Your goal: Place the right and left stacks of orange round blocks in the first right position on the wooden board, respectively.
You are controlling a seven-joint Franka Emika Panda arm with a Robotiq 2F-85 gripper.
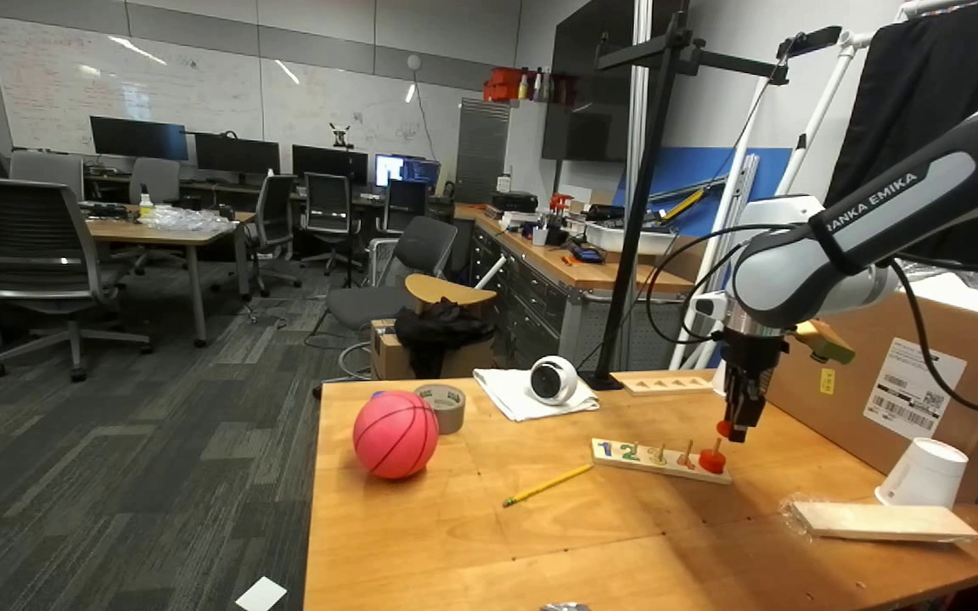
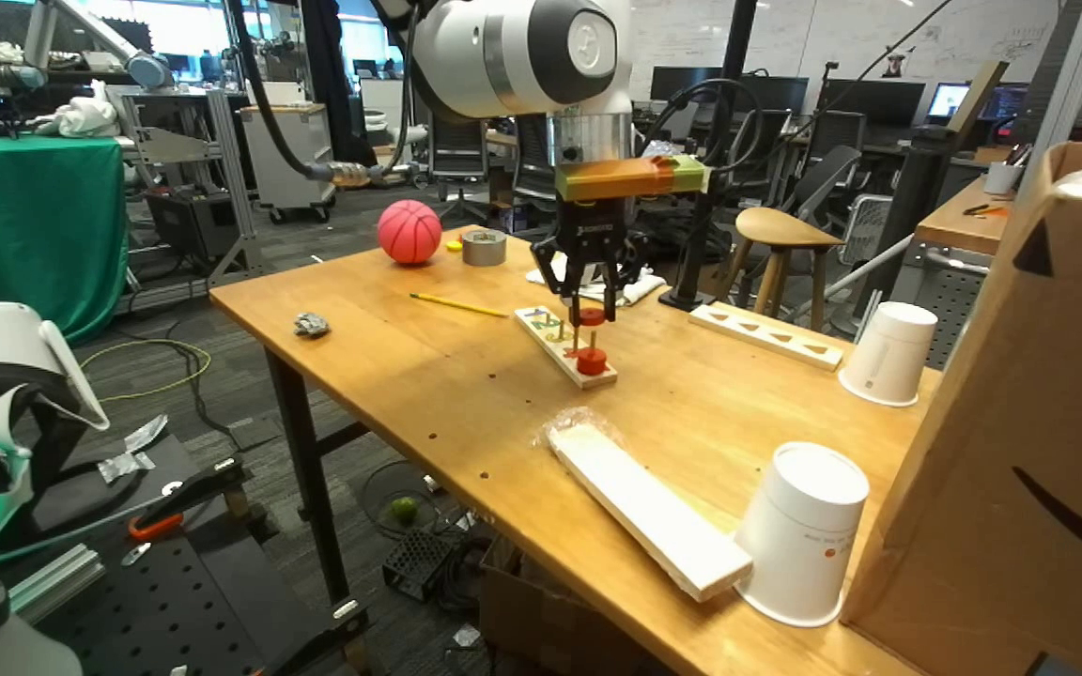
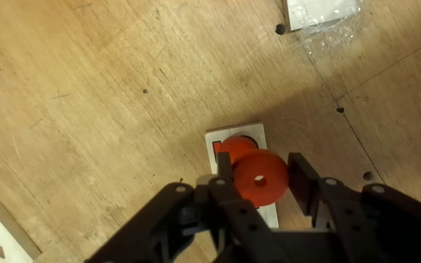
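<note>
Orange piece (image 3: 265, 170) is pinched by its sides in the jaws (wrist view, lower centre), presumably leaving its middle free for threading, with orange stack (image 1: 712, 462) seated around end peg (image 1: 717, 445) of the wooden board (image 1: 643, 463), right of centre in an exterior view.

Bright, fairly even indoor light fills both exterior views. In an exterior view, the whiteboard (image 1: 200, 93) far beyond the bench (image 1: 455, 535) carries slanting white streaks of glare, its handwriting (image 1: 43, 72) too faint to read. In an exterior view, windows (image 2: 189, 23) well past the bench's far edge wash out to near white. The wrist view is more muted. There, a soft-edged shadow spreads across the bench around one end of the wooden board (image 3: 270, 216), and small glints dot the clear plastic wrap (image 3: 329, 38). The end effector (image 3: 260, 160) looks almost black and blurred; the bench's wood grain is crisper.
</note>
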